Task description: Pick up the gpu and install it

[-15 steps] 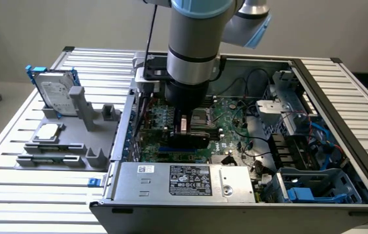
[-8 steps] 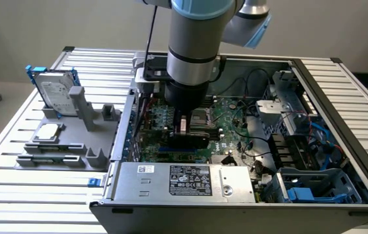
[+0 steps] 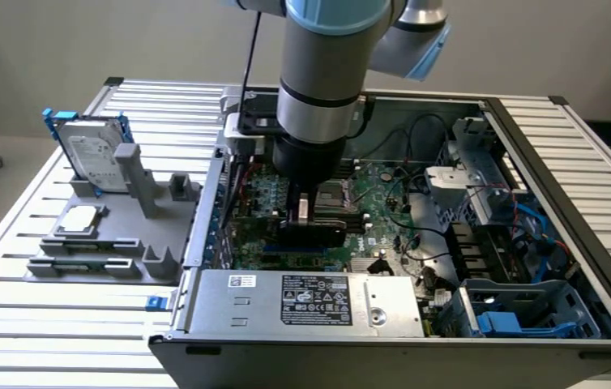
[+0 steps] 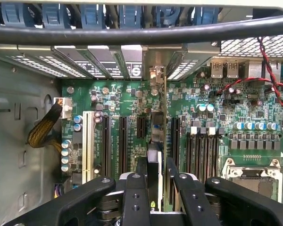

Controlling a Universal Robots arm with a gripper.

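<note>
1. Slatted metal table before a plain pale wall carries everything
2. Open computer case lies on its side over the table's middle and toward the exterior view's right edge, open face up
3. Robot arm comes straight down into the case near its rear wall
4. Silver power supply with a black label fills the case's near corner on the exterior view's left
5. Green motherboard covers the case floor; the wrist view shows its row of long black expansion slots
6. Grey holder tray sits on the table beside the case, toward the exterior view's left edge
7. Hard drive in a blue frame stands upright at the tray's far end
8. Gripper hangs low over the slots; its black fingers are drawn in narrow against both faces of a card, holding it
9. Held card is the gpu, standing on edge over the slots, its silver bracket at the case's rear wall; whether it is seated cannot be told
</note>
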